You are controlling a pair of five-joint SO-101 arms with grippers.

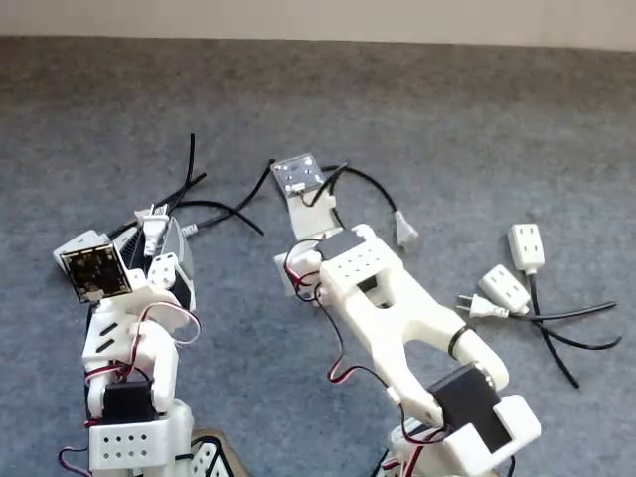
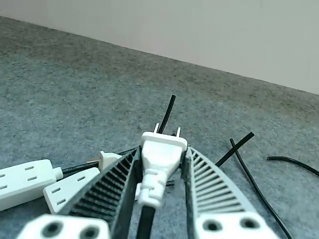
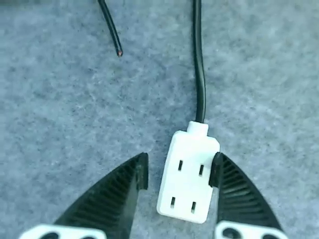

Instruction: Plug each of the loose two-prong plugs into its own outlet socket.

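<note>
My left gripper [image 2: 162, 154] is shut on a white two-prong plug [image 2: 158, 160], held above the carpet with its prongs pointing away from the wrist. In the high view this plug [image 1: 153, 231] is at the left, ahead of the left arm. Two white outlet sockets [image 2: 24, 180] [image 2: 69, 187] lie side by side just beside that gripper. My right gripper [image 3: 179, 164] is open and low over the carpet, its jaws straddling a white outlet socket [image 3: 188, 175] on a black cord. One finger [image 3: 225, 186] touches the socket's side; the other stands apart from it.
A loose plug [image 1: 405, 232] on a black cord lies beyond the right arm. At the far right are two more sockets [image 1: 525, 245] [image 1: 504, 288] with another plug [image 1: 471, 306] and tangled black cords [image 1: 566, 333]. Cut cord ends [image 2: 241, 142] cross the grey carpet.
</note>
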